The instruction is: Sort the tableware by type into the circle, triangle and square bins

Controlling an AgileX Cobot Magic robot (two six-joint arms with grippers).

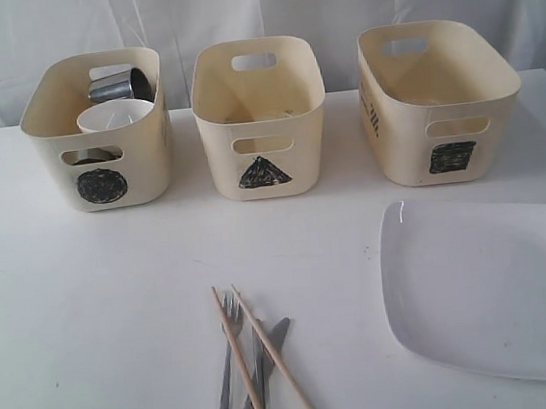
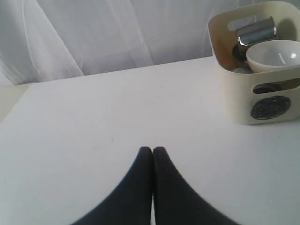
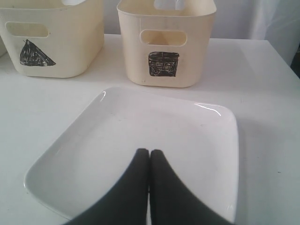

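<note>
Worktop: white, carries everything, white curtain behind

Large white plate: squarish, flat on the worktop at near right, in front of the square bin and apart from it

Three cream bins in a row at the far edge: circle bin left, triangle bin middle, square bin right, none touching

White bowl: upright inside the circle bin, toward its front

Steel mug: on its side in the circle bin, just behind the bowl

Fork and knives: loose pile, near centre of the worktop

Two chopsticks: lying across that cutlery, tips pointing far

Left claw: clenched, holding nothing, over bare worktop left of the circle bin

Right claw: clenched, holding nothing, over the plate; not touching it
</note>
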